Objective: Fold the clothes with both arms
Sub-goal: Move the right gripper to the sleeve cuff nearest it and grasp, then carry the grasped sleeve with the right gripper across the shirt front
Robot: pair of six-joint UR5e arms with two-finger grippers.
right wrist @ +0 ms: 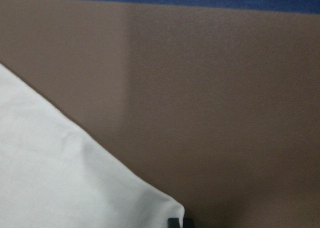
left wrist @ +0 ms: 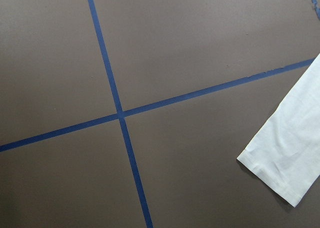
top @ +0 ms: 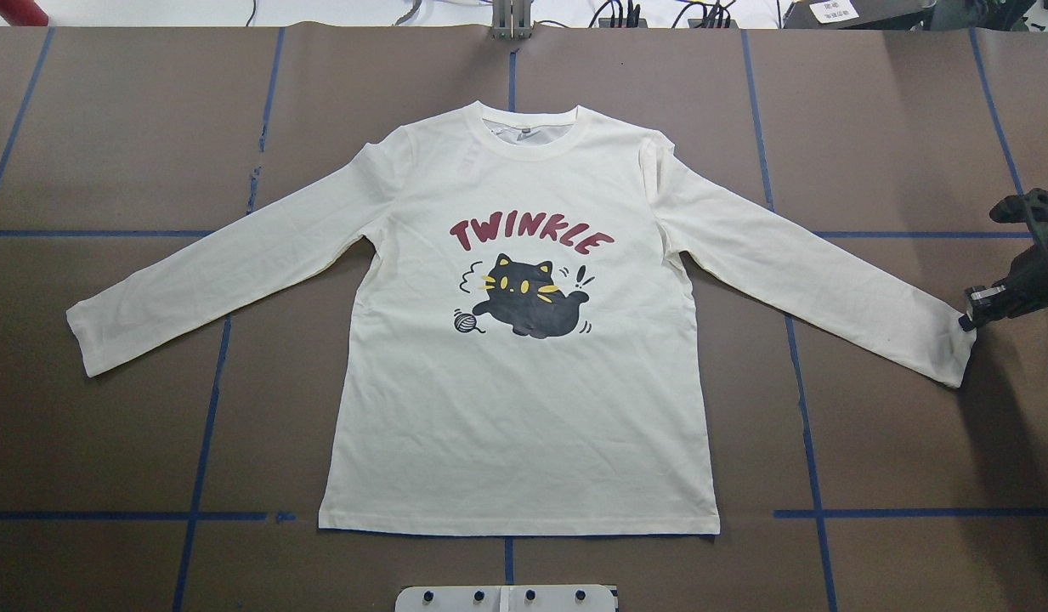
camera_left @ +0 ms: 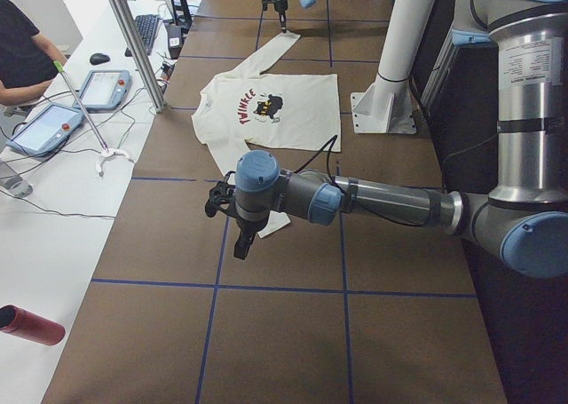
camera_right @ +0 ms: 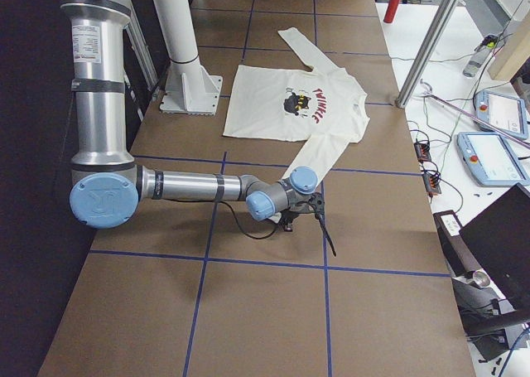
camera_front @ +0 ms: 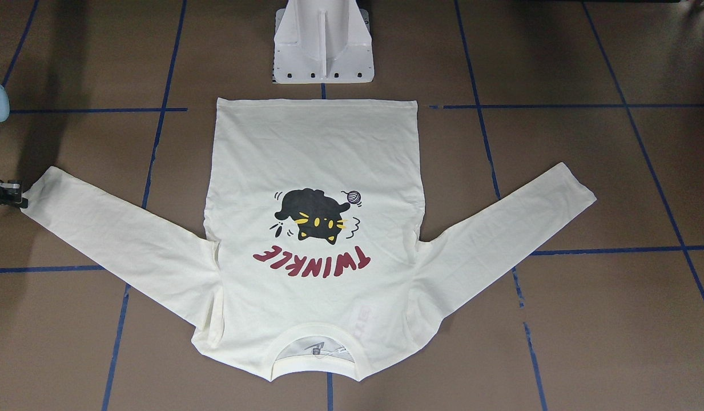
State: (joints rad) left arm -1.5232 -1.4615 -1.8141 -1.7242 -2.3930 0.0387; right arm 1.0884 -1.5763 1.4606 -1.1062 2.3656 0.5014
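You were at the very start of the job: by my reading no fold had been made. The T-shirt (top: 524, 408) lay spread flat in the middle of the table (top: 150, 127), print (top: 532, 289) up. Both sleeves were fully out and nothing was doubled over. All the folds, sleeves and body alike, were left to do.

The body's long axis ran near to far from the robot. The collar (top: 528, 155) pointed to the far edge, and the hem (top: 519, 527) lay nearest the white pedestal (camera_front: 323, 45). The left sleeve (top: 218, 272) and right sleeve (top: 812, 272) reached out to either side, each slanting back toward the near side at its cuff. The garment's widest span therefore ran left to right.

The right gripper (top: 968, 321) sat at the end of the right sleeve, its tip touching the cuff edge. Its jaws were nearly shut, closing on the cloth. The right wrist camera showed only the cuff corner and a sliver of black.

The left gripper (camera_left: 241, 244) showed only from the table's end, close to the left sleeve's cuff. Its jaw state could not be judged there. Its wrist camera looked down on the cuff beside it, which suggests it had not yet reached the fabric.
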